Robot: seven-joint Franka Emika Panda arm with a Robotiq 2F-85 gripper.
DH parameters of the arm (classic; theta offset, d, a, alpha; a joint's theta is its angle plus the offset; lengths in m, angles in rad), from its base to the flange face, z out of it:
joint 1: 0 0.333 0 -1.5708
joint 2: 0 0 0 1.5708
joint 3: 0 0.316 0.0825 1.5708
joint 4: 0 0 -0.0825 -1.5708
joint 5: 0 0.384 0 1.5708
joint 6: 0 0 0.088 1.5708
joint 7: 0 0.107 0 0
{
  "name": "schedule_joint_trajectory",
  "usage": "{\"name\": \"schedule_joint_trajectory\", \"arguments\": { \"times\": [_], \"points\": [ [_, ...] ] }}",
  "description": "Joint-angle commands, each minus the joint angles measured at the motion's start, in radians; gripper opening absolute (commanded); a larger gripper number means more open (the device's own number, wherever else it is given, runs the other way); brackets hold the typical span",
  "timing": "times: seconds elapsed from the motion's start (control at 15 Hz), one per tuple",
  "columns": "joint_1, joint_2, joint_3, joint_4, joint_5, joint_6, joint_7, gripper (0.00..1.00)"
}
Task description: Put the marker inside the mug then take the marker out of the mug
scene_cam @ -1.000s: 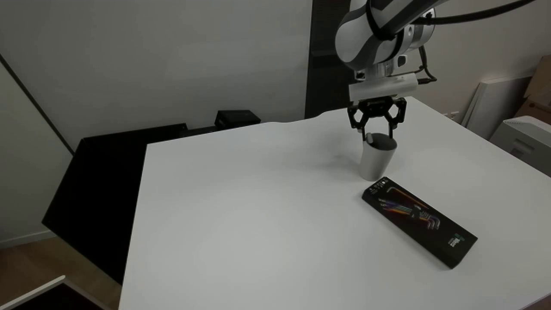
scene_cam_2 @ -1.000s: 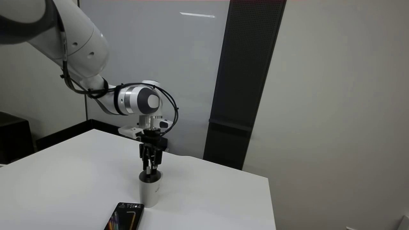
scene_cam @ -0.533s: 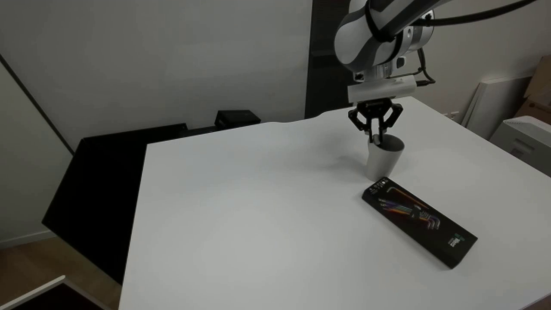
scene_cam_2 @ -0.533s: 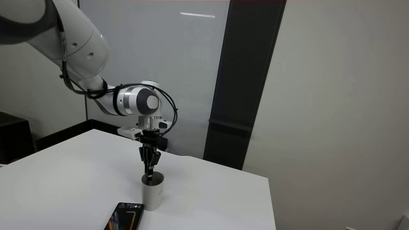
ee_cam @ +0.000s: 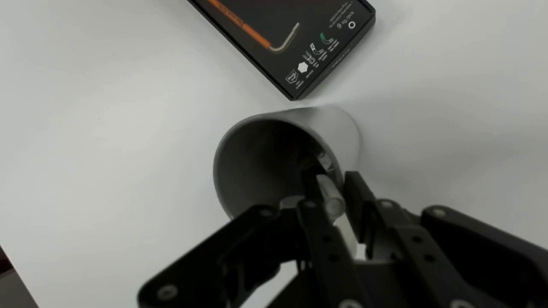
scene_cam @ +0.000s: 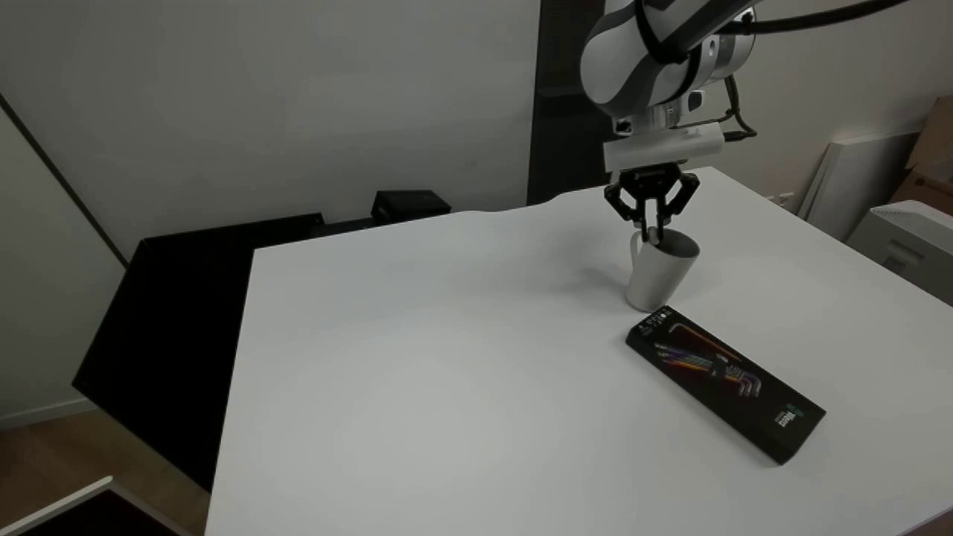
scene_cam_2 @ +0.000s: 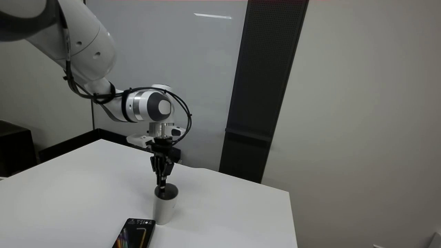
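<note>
The marker (ee_cam: 331, 196) showed a pale, rounded end; its lower part was inside the mug (scene_cam: 659, 275), close against the wall. The mug, plain grey and dark within, was tilted. The end effector (scene_cam: 653, 235) gripped the marker, and the mug's rim seemed caught too. In both exterior views the arm (scene_cam_2: 93, 51) sloped from above, its wrist pointing straight down.
</note>
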Motion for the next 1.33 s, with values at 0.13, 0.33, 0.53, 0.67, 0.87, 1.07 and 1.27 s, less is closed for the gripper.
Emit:
{"name": "schedule_joint_trajectory", "arguments": {
  "times": [0.13, 0.33, 0.53, 0.67, 0.87, 1.07, 1.27],
  "points": [
    [0.01, -0.103, 0.02, -0.031, -0.056, -0.058, 0.024, 0.07],
    [0.008, -0.13, 0.027, -0.032, -0.069, -0.073, 0.021, 0.07],
    [0.007, -0.157, 0.03, -0.033, -0.087, -0.099, 0.008, 0.17],
    [-0.004, -0.159, 0.035, -0.028, -0.09, -0.111, 0.003, 0.51],
    [-0.021, -0.15, 0.037, -0.032, -0.094, -0.088, -0.004, 0.63],
    [-0.044, -0.145, 0.041, -0.048, -0.086, -0.061, -0.015, 0.8],
    [-0.061, -0.137, 0.045, -0.071, -0.078, -0.022, -0.026, 0.97]
  ]
}}
